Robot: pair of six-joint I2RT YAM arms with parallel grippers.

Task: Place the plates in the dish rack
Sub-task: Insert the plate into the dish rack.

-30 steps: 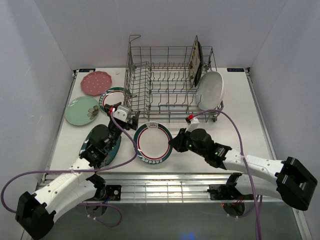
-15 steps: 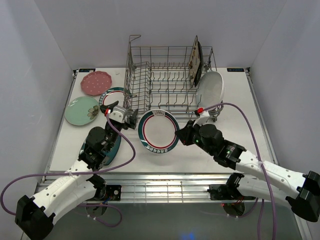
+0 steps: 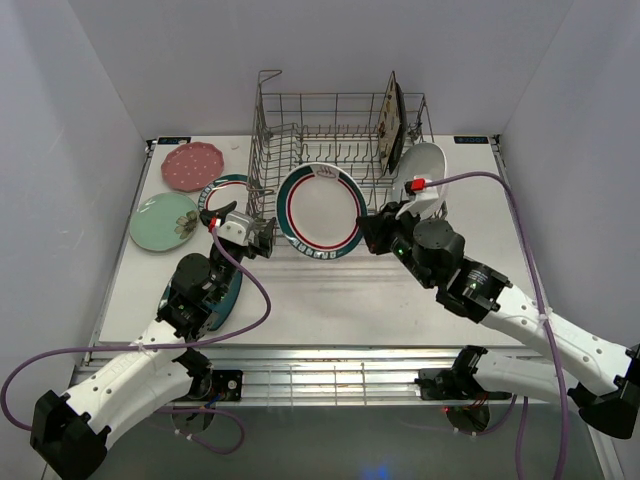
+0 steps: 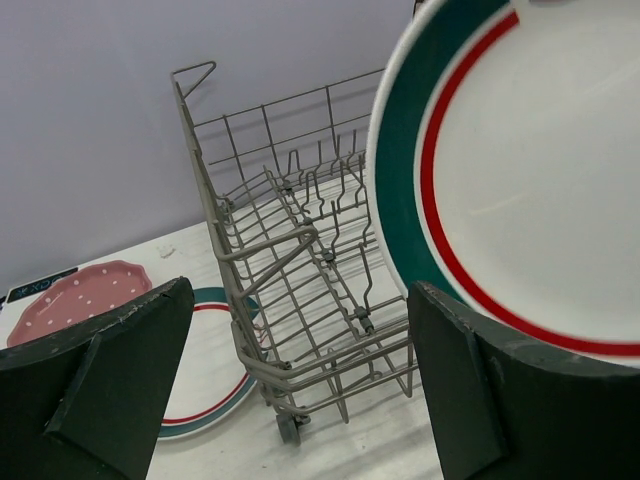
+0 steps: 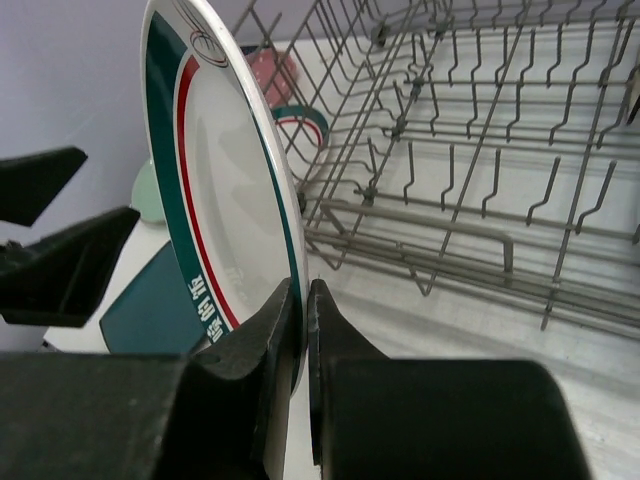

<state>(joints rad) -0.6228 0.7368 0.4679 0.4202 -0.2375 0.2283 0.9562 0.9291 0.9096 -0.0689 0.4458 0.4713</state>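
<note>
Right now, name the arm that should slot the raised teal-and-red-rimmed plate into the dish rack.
Right: the right jaws are shut on the teal-and-red-rimmed plate, holding it upright before the dish rack. The left jaws are open and empty.

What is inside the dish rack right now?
A floral square plate stands upright near the right end of the dish rack. The teal-and-red-rimmed plate held by the right gripper covers the front middle, so that part is hidden.
</note>
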